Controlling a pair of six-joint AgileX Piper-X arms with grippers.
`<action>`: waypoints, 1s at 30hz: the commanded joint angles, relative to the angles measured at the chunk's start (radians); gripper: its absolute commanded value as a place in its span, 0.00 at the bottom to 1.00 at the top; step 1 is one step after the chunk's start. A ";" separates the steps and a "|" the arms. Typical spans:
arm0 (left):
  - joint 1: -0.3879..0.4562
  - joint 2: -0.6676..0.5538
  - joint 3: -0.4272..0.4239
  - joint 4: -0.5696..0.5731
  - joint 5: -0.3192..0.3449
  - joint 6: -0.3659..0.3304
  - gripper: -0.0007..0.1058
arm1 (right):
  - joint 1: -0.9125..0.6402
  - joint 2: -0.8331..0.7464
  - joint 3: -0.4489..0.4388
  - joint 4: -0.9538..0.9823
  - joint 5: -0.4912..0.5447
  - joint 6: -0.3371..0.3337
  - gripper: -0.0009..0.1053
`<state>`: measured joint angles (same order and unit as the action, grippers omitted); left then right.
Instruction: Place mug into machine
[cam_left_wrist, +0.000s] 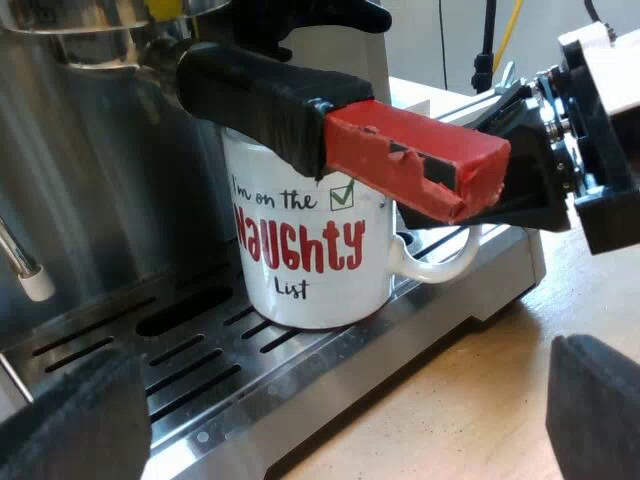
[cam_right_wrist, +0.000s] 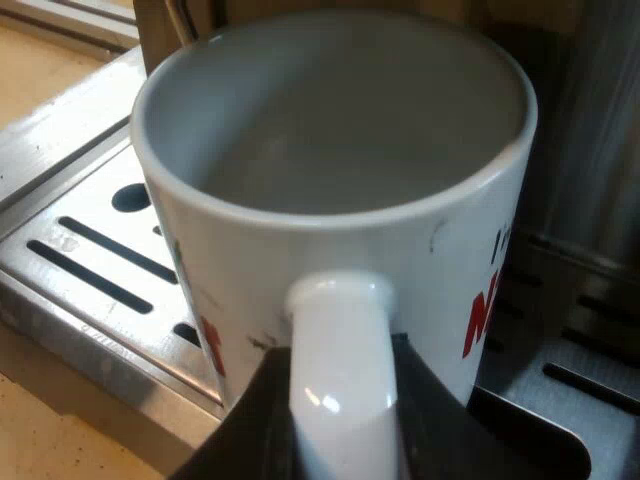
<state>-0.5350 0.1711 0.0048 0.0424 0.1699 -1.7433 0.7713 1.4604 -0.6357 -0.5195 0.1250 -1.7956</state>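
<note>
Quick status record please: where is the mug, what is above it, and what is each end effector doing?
mug: white with printed lettering, upright, appears to rest on the slotted tray of the machine; empty inside
above mug: holder locked into the machine's front, its red end sticking out past the mug's rim
right end effector: shut on the mug handle, a finger on each side
left end effector: open, holding nothing, facing the mug from off the tray's edge
task status: mug in place, not yet released
</note>
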 joint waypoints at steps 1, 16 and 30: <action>-0.002 0.001 -0.004 -0.019 -0.003 -0.010 0.77 | 0.000 -0.009 -0.016 -0.053 -0.002 -0.002 0.28; -0.002 0.001 -0.004 -0.019 -0.003 -0.010 0.77 | 0.026 -0.111 0.104 -0.025 0.046 0.031 0.50; -0.002 0.001 -0.004 -0.019 -0.001 -0.010 0.77 | 0.026 0.022 0.111 -0.192 0.033 0.020 0.60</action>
<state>-0.5350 0.1711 0.0048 0.0424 0.1699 -1.7433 0.7957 1.4788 -0.5180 -0.6937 0.1622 -1.7722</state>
